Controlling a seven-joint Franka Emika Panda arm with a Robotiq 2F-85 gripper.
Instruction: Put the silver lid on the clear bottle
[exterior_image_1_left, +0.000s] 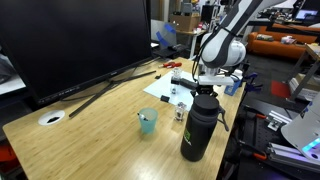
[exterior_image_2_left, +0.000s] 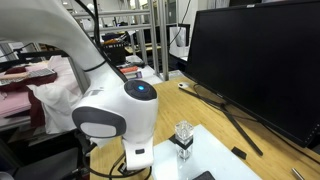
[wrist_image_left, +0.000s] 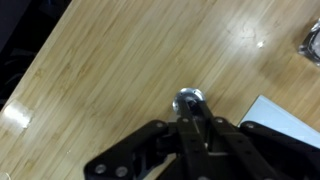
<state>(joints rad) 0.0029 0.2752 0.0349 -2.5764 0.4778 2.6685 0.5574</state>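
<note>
gripper (wrist_image_left: 194, 123) closed in the wrist view, jaws drawn together with only a narrow gap between them. silver lid (wrist_image_left: 190, 100) round and shiny just past the tips, over bare wooden table (wrist_image_left: 90, 70), edge of white paper (wrist_image_left: 275, 112) beside it; cannot tell whether pinched or merely close. clear bottle (exterior_image_1_left: 181, 110) upright in both exterior views, below the arm (exterior_image_1_left: 218, 48), near black flask (exterior_image_1_left: 198, 128), teal cup (exterior_image_1_left: 148, 122) a little apart. large dark monitor (exterior_image_1_left: 80, 40) behind.
</note>
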